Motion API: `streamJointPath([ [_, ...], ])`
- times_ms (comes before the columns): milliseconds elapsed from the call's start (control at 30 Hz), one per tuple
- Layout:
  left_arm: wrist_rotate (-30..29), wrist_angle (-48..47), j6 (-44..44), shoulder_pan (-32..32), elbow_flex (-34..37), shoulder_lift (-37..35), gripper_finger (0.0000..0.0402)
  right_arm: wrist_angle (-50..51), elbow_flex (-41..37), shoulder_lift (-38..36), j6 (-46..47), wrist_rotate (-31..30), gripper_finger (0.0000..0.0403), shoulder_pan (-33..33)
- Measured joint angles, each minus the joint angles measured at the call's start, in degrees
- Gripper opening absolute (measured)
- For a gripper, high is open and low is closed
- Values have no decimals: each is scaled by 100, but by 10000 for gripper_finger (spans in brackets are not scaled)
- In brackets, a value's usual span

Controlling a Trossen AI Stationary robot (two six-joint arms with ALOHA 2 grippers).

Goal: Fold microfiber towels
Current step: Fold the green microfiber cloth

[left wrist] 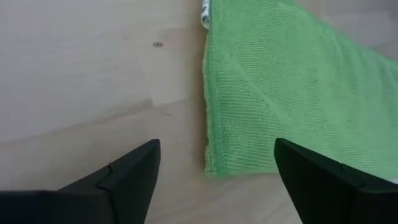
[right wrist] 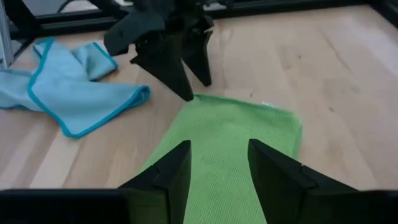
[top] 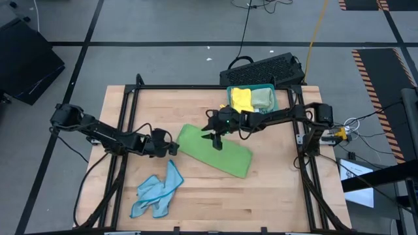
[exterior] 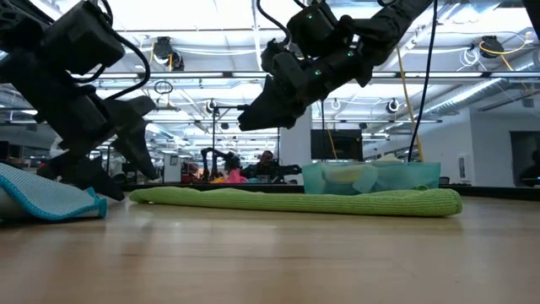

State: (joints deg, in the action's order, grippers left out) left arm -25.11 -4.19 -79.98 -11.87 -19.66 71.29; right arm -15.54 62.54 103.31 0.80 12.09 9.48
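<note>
A bright green towel [top: 219, 153] lies folded into a long strip flat on the table's middle, running from far left to near right. My right gripper [top: 216, 142] hangs open above the strip's far-left half, clear of it in the low view [exterior: 245, 122]; green cloth shows between its fingers [right wrist: 217, 146]. My left gripper [top: 175, 147] stands open just off the strip's left end, low over the wood, with the towel's corner [left wrist: 211, 167] in front of its spread fingers. A light blue towel [top: 157, 192] lies crumpled near the front left.
A teal tray [top: 273, 91] at the far right of the table holds a yellow towel [top: 241, 99] and a pale green one [top: 262, 99]. A large black case [top: 264, 68] lies beyond the table's far edge. Bare wood shows along the near right.
</note>
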Motion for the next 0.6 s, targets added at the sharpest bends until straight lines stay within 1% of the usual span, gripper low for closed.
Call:
streamJointPath([
  [133, 7, 18, 46, -65, 0, 0, 307, -198, 0, 0, 3, 23, 153, 157],
  [233, 34, 187, 286, -97, -1, 96, 296, -320, 24, 0, 76, 58, 153, 304],
  [333, 97, 641, 620, -140, -4, 426, 282, -240, 241, 4, 127, 293, 153, 451],
  [400, 6, 1090, 837, -159, -35, 810, 273, -253, 403, 50, 109, 310, 153, 499],
  [533, -140, 1155, 828, -116, -196, 1367, 251, -204, 680, 284, 131, 314, 153, 552],
  [600, -112, 1169, 991, -70, -246, 1480, 236, -209, 887, 505, 177, 316, 153, 558],
])
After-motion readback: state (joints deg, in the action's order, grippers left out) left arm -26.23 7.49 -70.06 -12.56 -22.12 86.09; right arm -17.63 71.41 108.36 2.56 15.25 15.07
